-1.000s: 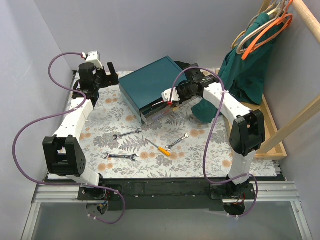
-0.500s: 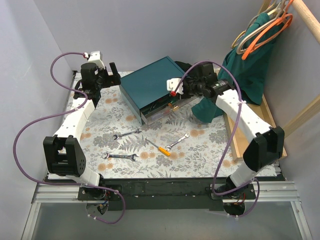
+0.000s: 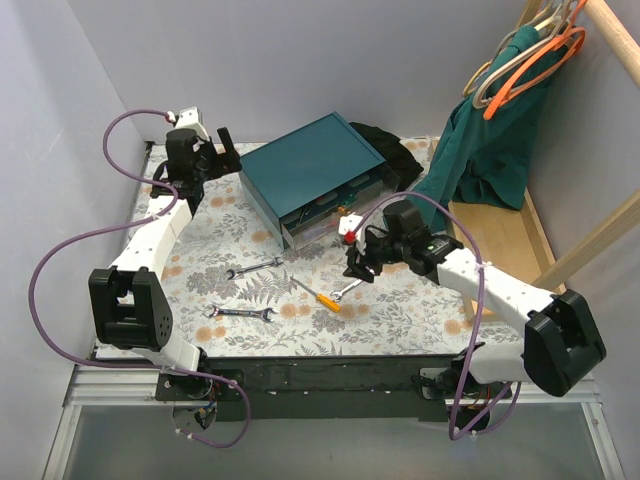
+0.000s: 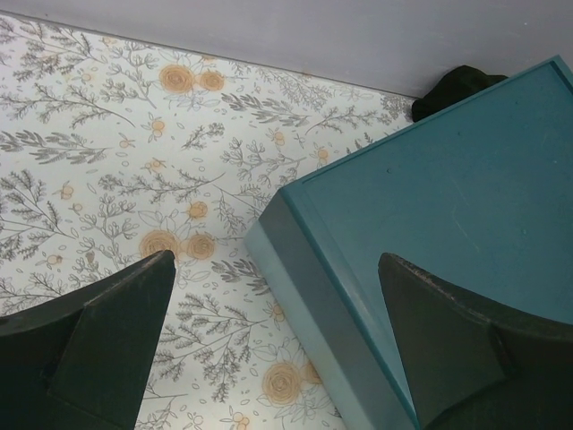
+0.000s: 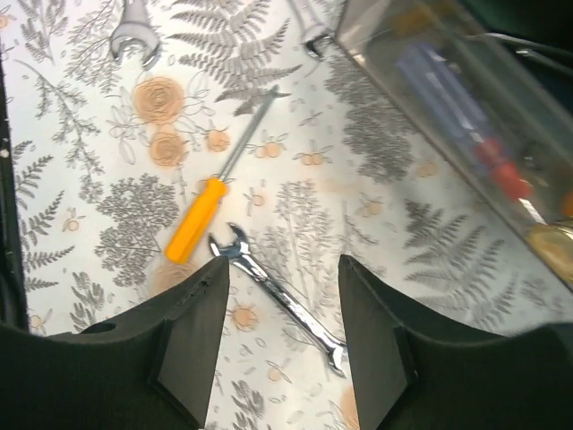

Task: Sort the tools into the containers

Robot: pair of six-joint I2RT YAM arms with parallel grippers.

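The dark teal box (image 3: pixel 310 165) stands at the back middle with one lower drawer (image 3: pixel 322 226) pulled open. In the right wrist view the drawer (image 5: pixel 466 116) holds blue and red handled screwdrivers. Three silver wrenches lie on the floral mat: one (image 3: pixel 253 268), one (image 3: pixel 240 313) and one (image 3: pixel 355 283). An orange-handled screwdriver (image 3: pixel 322 297) lies between them. My right gripper (image 3: pixel 357 264) is open and empty, well above the right wrench (image 5: pixel 304 318), beside the orange screwdriver (image 5: pixel 195 219). My left gripper (image 3: pixel 225 150) is open and empty, above the box's left corner (image 4: pixel 358 269).
A light wooden tray (image 3: pixel 505 240) lies along the right side. A green garment (image 3: pixel 490 130) hangs on hangers above it. A black cloth (image 3: pixel 385 145) lies behind the box. Walls close the left and back.
My right arm has swung away from the open drawer, forward above the mat, over the right wrench. My left arm has hardly moved.
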